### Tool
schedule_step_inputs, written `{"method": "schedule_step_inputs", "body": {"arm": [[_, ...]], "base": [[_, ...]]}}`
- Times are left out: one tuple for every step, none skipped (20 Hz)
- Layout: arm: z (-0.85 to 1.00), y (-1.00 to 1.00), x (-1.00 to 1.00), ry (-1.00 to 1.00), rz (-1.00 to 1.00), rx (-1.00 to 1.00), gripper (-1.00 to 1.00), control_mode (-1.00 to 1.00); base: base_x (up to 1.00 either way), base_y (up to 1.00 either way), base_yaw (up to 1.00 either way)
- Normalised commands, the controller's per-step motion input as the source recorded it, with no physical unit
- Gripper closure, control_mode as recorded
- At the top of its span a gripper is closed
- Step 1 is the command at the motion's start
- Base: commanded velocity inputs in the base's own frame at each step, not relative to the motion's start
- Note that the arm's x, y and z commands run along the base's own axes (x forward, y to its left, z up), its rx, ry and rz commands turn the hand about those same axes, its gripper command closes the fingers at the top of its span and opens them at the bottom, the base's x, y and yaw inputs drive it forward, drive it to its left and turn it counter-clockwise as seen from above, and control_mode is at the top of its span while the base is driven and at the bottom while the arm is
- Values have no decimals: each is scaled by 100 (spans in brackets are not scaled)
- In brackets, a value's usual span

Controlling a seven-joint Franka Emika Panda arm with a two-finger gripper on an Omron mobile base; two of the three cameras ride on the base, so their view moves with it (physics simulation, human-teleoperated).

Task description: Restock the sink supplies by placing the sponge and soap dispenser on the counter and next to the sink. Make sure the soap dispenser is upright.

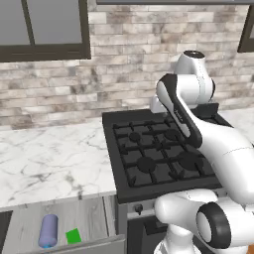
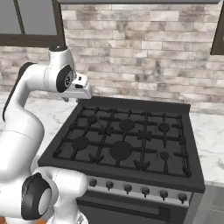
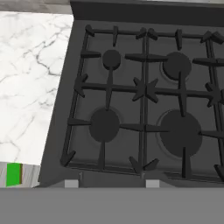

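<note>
A: Fingers?
B: Open, holding nothing, hanging above the stove (image 3: 144, 92).
A: And the goods?
B: Sponge (image 1: 73, 236) and soap (image 1: 48, 231) lie side by side in the open drawer (image 1: 94, 218), under the counter (image 1: 49, 158); soap lying down.
A: Next?
B: Probably reach down-left, stand it upright later.
A: Labels?
B: None readable.

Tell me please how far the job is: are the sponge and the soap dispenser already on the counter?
Nothing looks done yet. The soap dispenser lies on its side beside the sponge, both in an open drawer below the counter. Nothing is in hand: the arm is raised above the stove, and no item shows at the gripper. Left: set both on the counter beside the sink, dispenser upright.
</note>
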Motion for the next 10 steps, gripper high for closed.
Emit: {"method": "schedule_step_inputs", "body": {"arm": [[0,0,0,0,0,0,-100,100],[0,0,0,0,0,0,-100,100],[0,0,0,0,0,0,-100,100],[0,0,0,0,0,0,-100,100],[0,0,0,0,0,0,-100,100],[0,0,0,0,0,0,-100,100],[0,0,0,0,0,0,-100,100],[0,0,0,0,0,0,-100,100],[0,0,0,0,0,0,-100,100],[0,0,0,0,0,0,-100,100]], "base": [[0,0,0],[-44,4,0],[-31,0,0],[-34,0,0],[-51,0,0],[-51,0,0],[-91,0,0],[-100,0,-1],[-100,0,-3],[-100,16,-2]]}}
